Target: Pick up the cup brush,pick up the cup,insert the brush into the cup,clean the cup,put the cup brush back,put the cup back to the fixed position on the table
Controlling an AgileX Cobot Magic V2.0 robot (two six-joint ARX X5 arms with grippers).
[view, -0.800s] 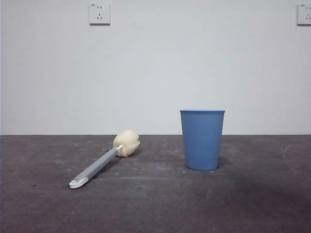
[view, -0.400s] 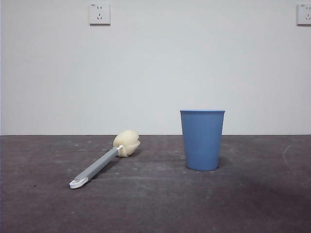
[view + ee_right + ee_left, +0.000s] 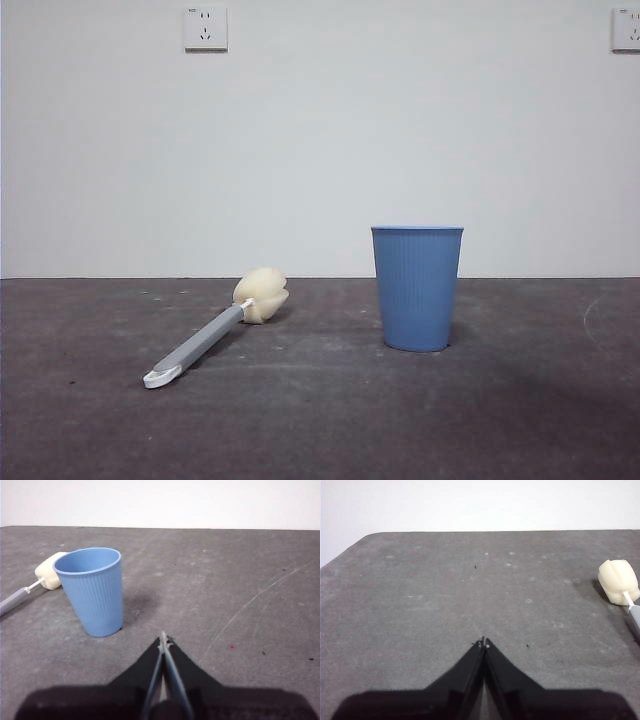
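Note:
The cup brush (image 3: 215, 332) lies flat on the table (image 3: 320, 420), left of centre, its cream sponge head toward the wall and its white looped end toward the camera. The blue ribbed cup (image 3: 416, 287) stands upright to its right, empty. In the left wrist view, my left gripper (image 3: 483, 642) is shut with nothing in it, above bare table, with the brush's sponge head (image 3: 618, 581) off to one side. My right gripper (image 3: 163, 639) is shut and empty, a short way from the cup (image 3: 93, 590); the cup brush (image 3: 35, 583) shows behind the cup. Neither arm appears in the front view.
A white wall stands behind the table, with two sockets (image 3: 205, 27) high up. The table's rounded corner (image 3: 357, 542) shows in the left wrist view. A pale curved scuff (image 3: 255, 600) marks the table beside the right gripper.

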